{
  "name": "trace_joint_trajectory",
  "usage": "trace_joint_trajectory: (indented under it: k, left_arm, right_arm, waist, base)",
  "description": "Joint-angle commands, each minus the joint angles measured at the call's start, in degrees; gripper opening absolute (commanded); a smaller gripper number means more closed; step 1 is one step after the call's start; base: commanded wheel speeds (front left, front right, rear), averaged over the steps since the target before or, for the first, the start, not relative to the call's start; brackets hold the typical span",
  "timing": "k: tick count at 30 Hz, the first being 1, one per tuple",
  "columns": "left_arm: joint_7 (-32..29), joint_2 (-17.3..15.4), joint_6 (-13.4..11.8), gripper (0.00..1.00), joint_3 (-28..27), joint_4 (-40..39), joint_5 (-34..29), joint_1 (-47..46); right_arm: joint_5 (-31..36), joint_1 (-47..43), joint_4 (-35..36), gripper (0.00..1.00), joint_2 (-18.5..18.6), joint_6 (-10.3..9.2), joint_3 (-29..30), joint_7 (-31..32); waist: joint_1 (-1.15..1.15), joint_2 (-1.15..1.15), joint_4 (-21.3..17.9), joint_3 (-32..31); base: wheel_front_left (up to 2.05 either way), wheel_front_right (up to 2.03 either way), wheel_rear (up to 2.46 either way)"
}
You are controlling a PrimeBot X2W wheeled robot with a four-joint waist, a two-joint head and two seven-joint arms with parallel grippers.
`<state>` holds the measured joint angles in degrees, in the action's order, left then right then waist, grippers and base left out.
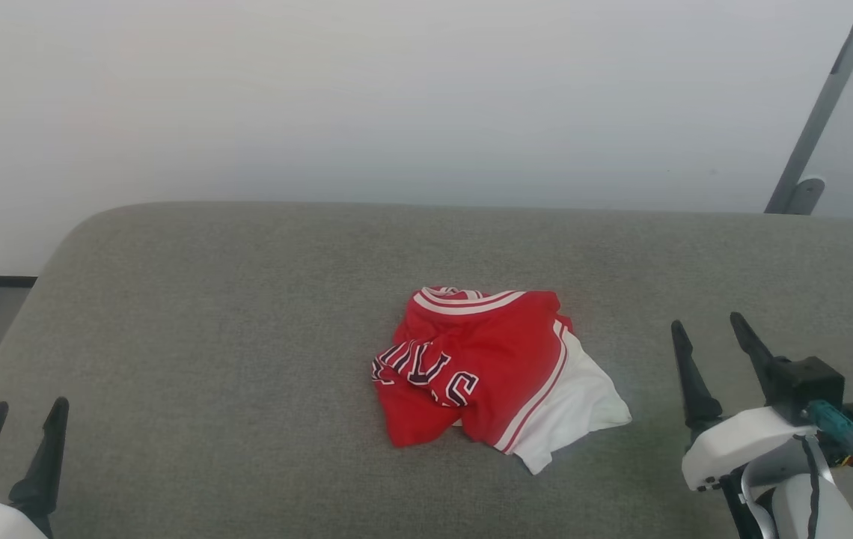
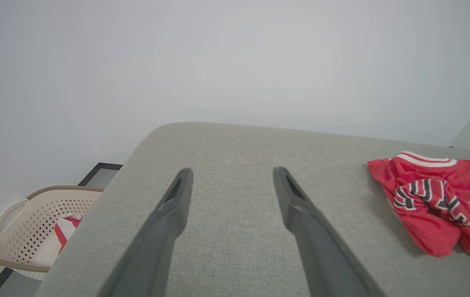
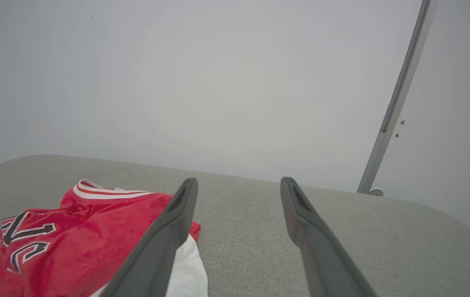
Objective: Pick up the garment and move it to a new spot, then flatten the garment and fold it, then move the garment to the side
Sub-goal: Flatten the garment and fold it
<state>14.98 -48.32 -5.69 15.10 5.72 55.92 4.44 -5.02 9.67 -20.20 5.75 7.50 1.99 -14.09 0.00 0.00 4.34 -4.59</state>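
The garment (image 1: 490,374) lies crumpled in a heap near the middle of the grey padded surface (image 1: 209,322). It is red with white-striped trim, dark lettering outlined white and a white sleeve at its right. My left gripper (image 1: 26,423) hovers open at the lower left, far from the cloth. My right gripper (image 1: 711,333) stands open at the lower right, a short way right of the white sleeve. In the left wrist view the garment (image 2: 437,198) sits off to the right of the open gripper (image 2: 231,175). In the right wrist view the garment (image 3: 74,239) lies left of the open gripper (image 3: 238,185).
A cream perforated basket (image 2: 33,227) holding red-and-white cloth stands on the floor off the surface's left edge. A grey pole (image 1: 823,105) leans against the white wall at the back right. Bare grey padding stretches on both sides of the garment.
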Motion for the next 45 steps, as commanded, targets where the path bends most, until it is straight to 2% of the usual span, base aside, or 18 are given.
trace_joint_trajectory:
  k: [1, 9, 21, 28, 32, 33, 34, 45]
  left_arm:
    - [0.2, 0.1, 0.4, 1.00, -0.4, 0.1, -0.6, 0.2]
    - [0.2, 1.2, 1.8, 1.00, -0.2, 0.7, -1.7, -0.9]
    - [0.2, 4.2, 3.1, 1.00, 1.2, 1.2, -3.9, -4.9]
    - [0.2, 6.8, 4.5, 1.00, 2.6, 3.0, -5.3, -8.5]
    - [0.2, 7.5, 4.7, 1.00, 2.9, 3.7, -5.7, -9.6]
    - [0.2, 7.7, 4.8, 1.00, 3.0, 3.9, -5.8, -9.8]
    - [0.2, 8.1, 4.9, 1.00, 3.2, 4.3, -6.1, -10.2]
    - [0.2, 7.9, 4.2, 1.00, 2.0, 4.5, -6.0, -9.8]
  right_arm:
    - [-0.6, -0.3, 0.0, 1.00, 0.3, -0.02, -0.2, 0.5]
    - [-4.7, 0.6, -2.2, 1.00, 1.9, -0.02, -2.0, 8.7]
    - [-10.5, 5.0, -8.5, 1.00, 6.7, -0.02, -5.7, 27.9]
    - [-12.6, 7.7, -12.7, 1.00, 7.6, -0.02, -7.9, 38.4]
    - [-12.7, 8.1, -14.1, 1.00, 8.1, -0.02, -9.4, 42.1]
    - [-12.4, 8.3, -14.2, 0.47, 8.4, -0.02, -10.2, 42.9]
    - [-12.5, 8.9, -13.9, 0.00, 8.9, -0.02, -11.0, 43.5]
    - [-14.1, 11.7, -7.9, 0.00, 12.9, -0.06, -12.0, 46.8]
  waist:
    - [0.00, 0.00, 0.2, 0.1]
    - [0.00, 0.00, 2.7, 1.0]
    - [0.00, 0.00, 7.4, 6.3]
    - [0.00, 0.00, 9.5, 8.8]
    - [0.00, 0.00, 9.9, 9.4]
    - [0.00, 0.00, 10.1, 9.6]
    - [0.00, 0.00, 10.1, 9.9]
    - [0.00, 0.00, 7.3, 9.8]
  base:
    - [0.00, 0.00, 0.00]
    - [0.00, 0.00, 0.00]
    - [0.00, 0.00, 0.00]
    - [0.00, 0.00, 0.00]
    - [0.00, 0.00, 0.00]
    - [0.00, 0.00, 0.00]
    - [0.00, 0.00, 0.00]
    - [0.00, 0.00, 0.00]
